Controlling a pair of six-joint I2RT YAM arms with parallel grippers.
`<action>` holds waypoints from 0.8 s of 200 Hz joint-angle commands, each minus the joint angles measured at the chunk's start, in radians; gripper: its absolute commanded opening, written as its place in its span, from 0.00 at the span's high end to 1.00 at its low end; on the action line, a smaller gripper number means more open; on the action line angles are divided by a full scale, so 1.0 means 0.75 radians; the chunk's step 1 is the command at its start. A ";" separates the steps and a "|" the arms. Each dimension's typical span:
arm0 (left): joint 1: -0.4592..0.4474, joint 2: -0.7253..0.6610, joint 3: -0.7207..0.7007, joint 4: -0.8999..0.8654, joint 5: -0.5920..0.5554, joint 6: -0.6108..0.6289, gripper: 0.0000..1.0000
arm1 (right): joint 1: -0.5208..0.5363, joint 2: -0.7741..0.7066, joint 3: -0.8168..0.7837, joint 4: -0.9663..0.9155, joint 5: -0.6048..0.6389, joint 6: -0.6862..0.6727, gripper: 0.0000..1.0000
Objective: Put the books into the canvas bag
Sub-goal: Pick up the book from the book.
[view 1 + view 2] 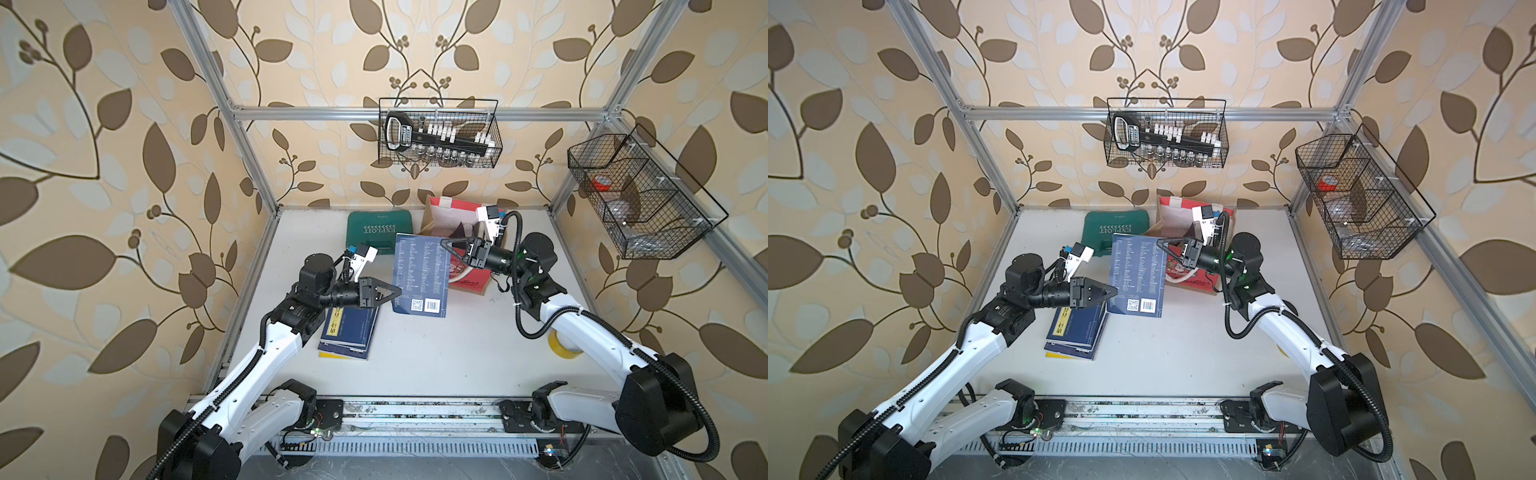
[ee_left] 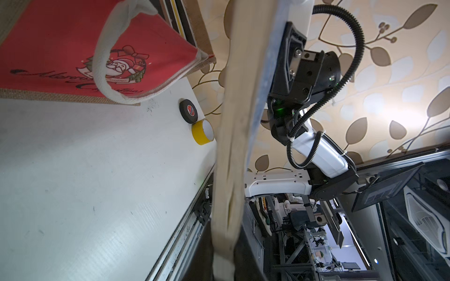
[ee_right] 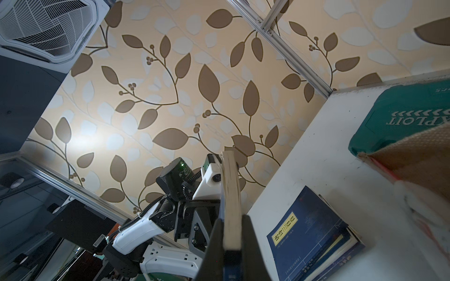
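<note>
A blue book (image 1: 422, 274) (image 1: 1138, 274) hangs flat above the table, gripped from both sides. My left gripper (image 1: 397, 291) (image 1: 1113, 292) is shut on its left edge, and the page edge (image 2: 233, 121) runs between the jaws (image 2: 224, 265). My right gripper (image 1: 446, 242) (image 1: 1163, 242) is shut on the book's far right corner (image 3: 230, 189), fingers clamped on both sides (image 3: 232, 243). More books (image 1: 347, 332) (image 1: 1075, 332) (image 3: 309, 233) lie stacked under the left wrist. The canvas bag (image 1: 467, 280) (image 1: 1187, 282) (image 2: 60, 48) (image 3: 414, 155) stands behind the right gripper.
A green tool case (image 1: 378, 226) lies at the back, left of the bag. A yellow tape roll (image 1: 561, 343) (image 2: 202, 132) and a black tape roll (image 2: 188, 110) sit near the right edge. Wire baskets (image 1: 440, 133) (image 1: 640, 195) hang on the walls.
</note>
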 commanded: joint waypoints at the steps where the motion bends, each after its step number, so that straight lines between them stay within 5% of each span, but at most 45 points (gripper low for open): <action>1: -0.014 -0.030 0.077 0.013 0.067 0.035 0.95 | 0.001 -0.033 -0.013 0.020 -0.004 -0.040 1.00; 51: -0.014 -0.036 0.114 -0.060 0.083 0.091 1.00 | 0.000 -0.038 -0.004 -0.002 -0.173 -0.077 1.00; 95: -0.014 -0.038 0.264 -0.415 0.127 0.339 1.00 | -0.024 -0.018 0.034 -0.081 -0.458 -0.135 0.79; 124: -0.014 -0.038 0.337 -0.575 0.171 0.472 1.00 | -0.023 -0.044 0.081 -0.299 -0.531 -0.335 0.68; 160: -0.013 -0.016 0.395 -0.722 0.184 0.601 1.00 | -0.019 -0.071 0.090 -0.393 -0.557 -0.390 0.69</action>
